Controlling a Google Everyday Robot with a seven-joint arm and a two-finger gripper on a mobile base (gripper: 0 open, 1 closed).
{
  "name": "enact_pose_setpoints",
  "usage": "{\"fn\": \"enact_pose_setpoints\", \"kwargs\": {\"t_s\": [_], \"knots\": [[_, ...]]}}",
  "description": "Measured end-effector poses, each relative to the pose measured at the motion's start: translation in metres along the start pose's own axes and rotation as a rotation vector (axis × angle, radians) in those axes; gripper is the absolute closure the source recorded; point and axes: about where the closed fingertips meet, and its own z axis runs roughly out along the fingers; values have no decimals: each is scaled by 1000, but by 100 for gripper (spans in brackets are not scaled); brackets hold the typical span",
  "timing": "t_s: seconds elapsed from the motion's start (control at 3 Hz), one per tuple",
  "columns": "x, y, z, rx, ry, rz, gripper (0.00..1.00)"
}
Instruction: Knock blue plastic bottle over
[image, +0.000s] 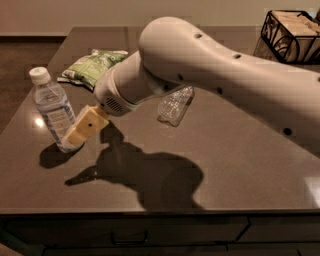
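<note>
The blue plastic bottle (54, 112) is a clear water bottle with a white cap and a blue-and-white label. It stands on the dark table (235, 165) at the left, leaning slightly left. My gripper (80, 131) reaches from the right, low over the table, and its yellowish fingertip end is in front of the bottle's lower right side. A smaller clear ridged bottle (176, 106) lies on its side behind my arm, partly hidden.
A green snack bag (90, 65) lies at the back left of the table. A black wire basket (292, 35) stands at the back right. The table's left edge is close to the blue plastic bottle. My large white arm spans the right half of the view.
</note>
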Motion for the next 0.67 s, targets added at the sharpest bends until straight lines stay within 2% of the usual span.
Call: {"fn": "enact_pose_setpoints", "kwargs": {"t_s": [0.33, 0.67], "knots": [[-13, -9, 16, 0, -33, 15, 0], [-23, -12, 23, -26, -66, 32, 0]]}}
